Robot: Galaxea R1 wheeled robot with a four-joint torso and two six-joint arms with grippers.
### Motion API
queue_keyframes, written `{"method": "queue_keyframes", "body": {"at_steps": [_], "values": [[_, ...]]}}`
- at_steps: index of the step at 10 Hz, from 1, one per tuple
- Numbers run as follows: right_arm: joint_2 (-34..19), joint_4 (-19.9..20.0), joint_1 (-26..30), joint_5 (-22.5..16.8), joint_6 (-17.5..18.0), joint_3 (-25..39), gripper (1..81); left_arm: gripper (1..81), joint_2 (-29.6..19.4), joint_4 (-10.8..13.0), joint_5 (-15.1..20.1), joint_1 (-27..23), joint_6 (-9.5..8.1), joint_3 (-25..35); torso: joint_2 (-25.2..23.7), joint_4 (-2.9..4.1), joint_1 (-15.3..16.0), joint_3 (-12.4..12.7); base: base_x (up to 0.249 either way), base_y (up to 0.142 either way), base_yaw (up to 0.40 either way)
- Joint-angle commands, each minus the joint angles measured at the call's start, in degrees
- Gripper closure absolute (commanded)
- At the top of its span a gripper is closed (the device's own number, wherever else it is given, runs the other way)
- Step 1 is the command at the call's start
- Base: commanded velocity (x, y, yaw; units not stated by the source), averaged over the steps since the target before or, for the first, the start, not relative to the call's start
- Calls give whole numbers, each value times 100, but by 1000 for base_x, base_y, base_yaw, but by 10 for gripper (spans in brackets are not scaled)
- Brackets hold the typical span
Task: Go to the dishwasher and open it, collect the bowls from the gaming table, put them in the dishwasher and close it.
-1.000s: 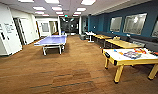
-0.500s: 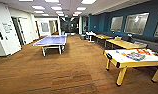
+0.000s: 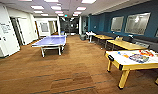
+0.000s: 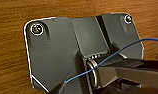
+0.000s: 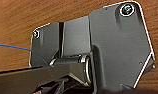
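Since the earlier frames the whole head view has slid: the gaming table (image 3: 135, 61) now sits larger and lower at the right edge, and the blue table-tennis table (image 3: 51, 41) has drifted toward the left centre; the camera has travelled, not the furniture. The gaming table stands in the lower right of the frame on pale yellow legs, its white top carrying colourful items too blurred to identify, a dark slot on its near end. Behind it, along the blue wall in the upper right, run yellow-topped desks (image 3: 125, 44). Brown wood-patterned floor (image 3: 70, 72) fills the lower half. In both wrist views the dark plate hangs over that same floor, and whether either gripper's fingers are spread or pressed together cannot be told.
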Motion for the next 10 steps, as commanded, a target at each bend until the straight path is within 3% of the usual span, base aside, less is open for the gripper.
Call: {"method": "queue_keyframes", "body": {"at_steps": [1, 10], "values": [[26, 64, 295, -225, 11, 29, 10, 10, -11, -11, 276, -286, 21, 17, 0, 0, 0, 0, 191, 0, 0], [26, 64, 303, -225, 11, 29, 10, 10, -11, -3, 276, -286, 21, 17, 0, 0, 0, 2, 191, 0, 0]]}}
